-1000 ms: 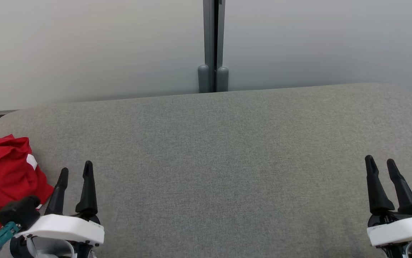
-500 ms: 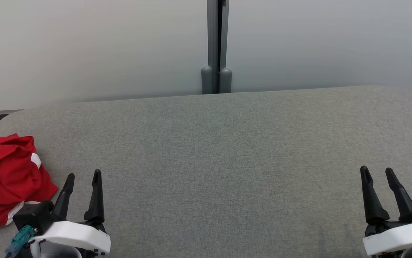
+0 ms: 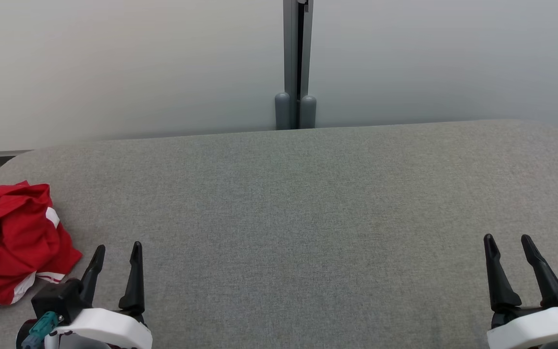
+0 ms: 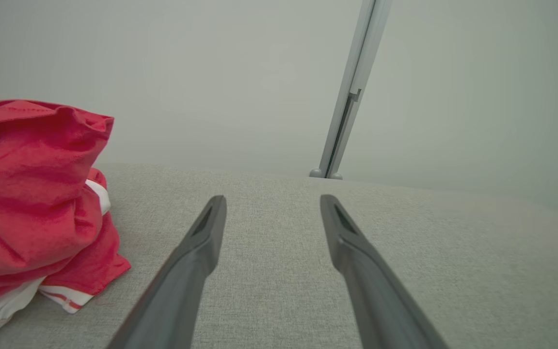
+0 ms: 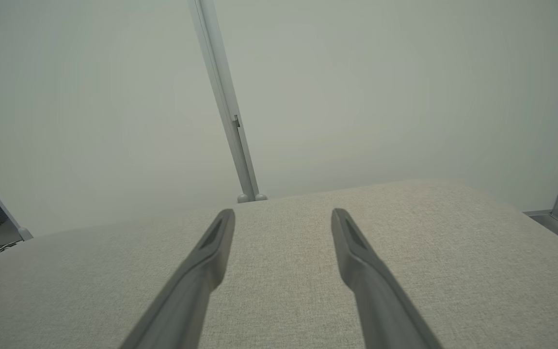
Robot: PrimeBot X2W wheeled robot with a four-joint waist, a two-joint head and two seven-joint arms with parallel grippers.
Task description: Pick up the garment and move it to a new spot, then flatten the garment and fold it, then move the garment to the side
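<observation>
Left jaws: the left gripper [image 3: 119, 246] has its 2 dark fingers spread wide, with nothing between them.
Right jaws: the right gripper [image 3: 507, 238] is spread the same way and holds nothing, well apart at the other end.
Garment: the red garment [image 3: 9, 247] lies crumpled in a heap at the left end of the grey padded surface [image 3: 288, 203]. It is just beside the left gripper on its outer side and not touching it. White trim shows along its lower edge.
Handling: probably light, soft and limp, so it should sag and drape from whichever point is pinched.
Hold: a raised ridge of cloth on the heap's near side looks easier to pinch than the flat hem.
Stage: the pick-up is not yet begun.
Backdrop: pale wall with 1 grey post [image 3: 297, 63].
</observation>
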